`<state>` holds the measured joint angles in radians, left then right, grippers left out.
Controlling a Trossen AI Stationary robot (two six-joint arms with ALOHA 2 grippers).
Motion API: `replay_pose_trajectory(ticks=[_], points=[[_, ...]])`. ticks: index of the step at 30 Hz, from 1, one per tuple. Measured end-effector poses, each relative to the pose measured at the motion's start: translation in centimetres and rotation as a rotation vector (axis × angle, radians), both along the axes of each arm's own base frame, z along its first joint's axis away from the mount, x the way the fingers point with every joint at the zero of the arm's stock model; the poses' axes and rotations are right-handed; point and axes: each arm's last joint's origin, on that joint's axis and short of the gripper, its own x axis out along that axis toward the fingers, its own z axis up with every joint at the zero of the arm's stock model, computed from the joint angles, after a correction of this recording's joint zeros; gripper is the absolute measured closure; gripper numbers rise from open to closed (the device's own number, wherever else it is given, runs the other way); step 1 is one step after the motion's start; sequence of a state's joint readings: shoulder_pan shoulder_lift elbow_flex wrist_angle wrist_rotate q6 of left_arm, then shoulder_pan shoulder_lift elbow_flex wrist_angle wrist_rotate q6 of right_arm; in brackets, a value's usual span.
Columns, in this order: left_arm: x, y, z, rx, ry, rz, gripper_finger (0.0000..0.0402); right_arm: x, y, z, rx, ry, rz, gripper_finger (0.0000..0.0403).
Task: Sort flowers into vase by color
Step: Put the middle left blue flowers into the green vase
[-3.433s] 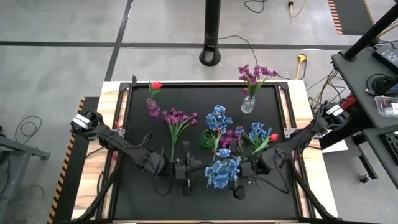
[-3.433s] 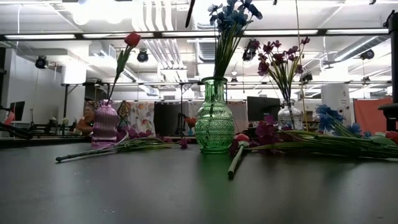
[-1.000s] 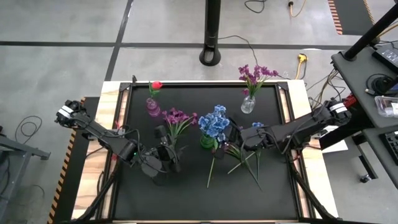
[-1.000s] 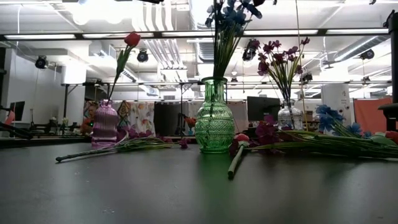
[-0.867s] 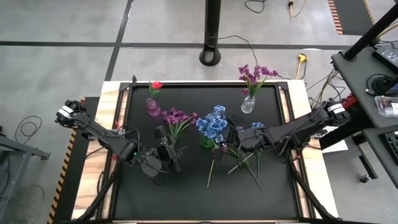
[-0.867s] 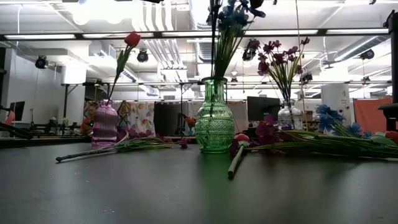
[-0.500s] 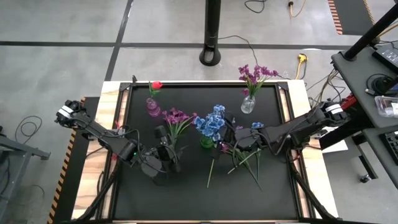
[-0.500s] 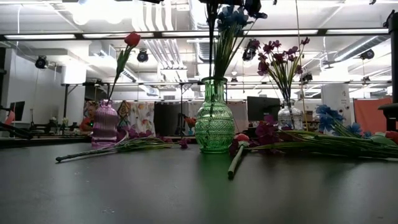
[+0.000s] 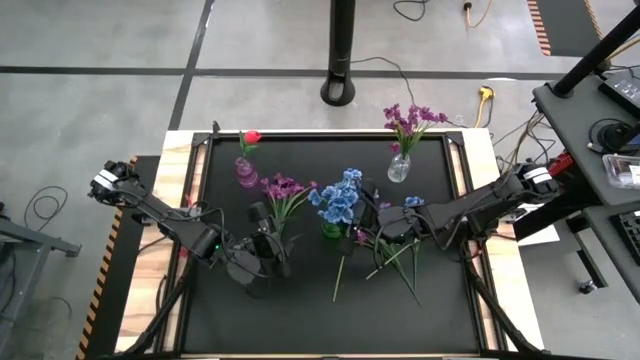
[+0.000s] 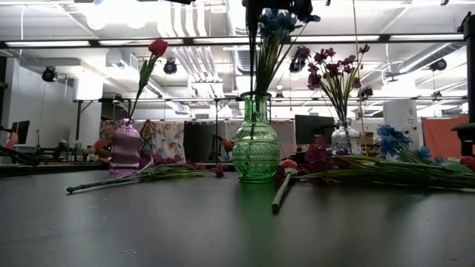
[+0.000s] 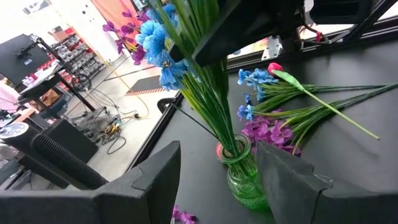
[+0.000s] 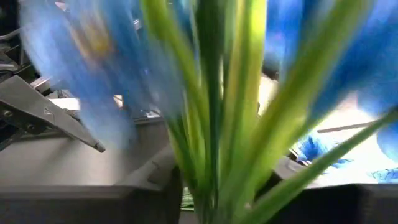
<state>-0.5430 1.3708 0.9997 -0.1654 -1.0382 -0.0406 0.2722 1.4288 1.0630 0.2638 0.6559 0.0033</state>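
Observation:
A green vase [image 9: 332,227] at the table's middle holds blue flowers [image 9: 338,198]. My right gripper [image 9: 362,222] is open at their stems [image 12: 211,143], one finger on either side, well above the vase's neck [image 11: 236,149]. My left gripper [image 11: 217,180] is open and holds nothing. It hangs above purple flowers [image 9: 285,188] lying left of the green vase. A pink vase [image 9: 245,172] holds a red tulip [image 9: 252,136]. A clear vase [image 9: 399,168] holds purple flowers [image 9: 408,118]. My right gripper comes level from the table's right at the blue flowers' stems [image 12: 205,174], which run upright between its fingers. I cannot tell whether the fingers touch them. The stems' lower ends stand in the green vase.
Right of the green vase, loose flowers lie in a heap on the black mat: blue ones [image 9: 413,204], purple ones [image 9: 366,236], a red tulip [image 10: 288,165], and long stems [image 9: 395,262] fanning toward the near edge. Only the strip along the near edge of the mat [image 9: 300,320] is bare.
The blue blooms have tipped toward the table's left, and their stems now stand more upright in the green vase. The stems' lower ends stay in the vase.

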Motion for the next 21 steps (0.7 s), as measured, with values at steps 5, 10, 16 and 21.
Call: replay_pose_trajectory(ticks=[5, 10, 16, 21], points=[[0.0, 0.0, 0.0, -0.005, -0.003, 0.001, 0.021, -0.1, 0.0, -0.2, 0.021, 0.014, -0.005, 0.0205], [0.0, 0.0, 0.0, -0.011, -0.006, 0.003, 0.021, -0.3, 0.1, 0.2, 0.029, 0.044, -0.004, 0.0163], [0.0, 0.0, -0.1, -0.011, -0.005, 0.002, 0.021, -0.5, 0.3, 1.4, 0.061, 0.113, -0.009, 0.0126], [0.0, 0.0, -0.1, -0.011, -0.005, 0.002, 0.021, -0.7, 0.2, 2.1, 0.124, 0.168, -0.037, 0.0111]])
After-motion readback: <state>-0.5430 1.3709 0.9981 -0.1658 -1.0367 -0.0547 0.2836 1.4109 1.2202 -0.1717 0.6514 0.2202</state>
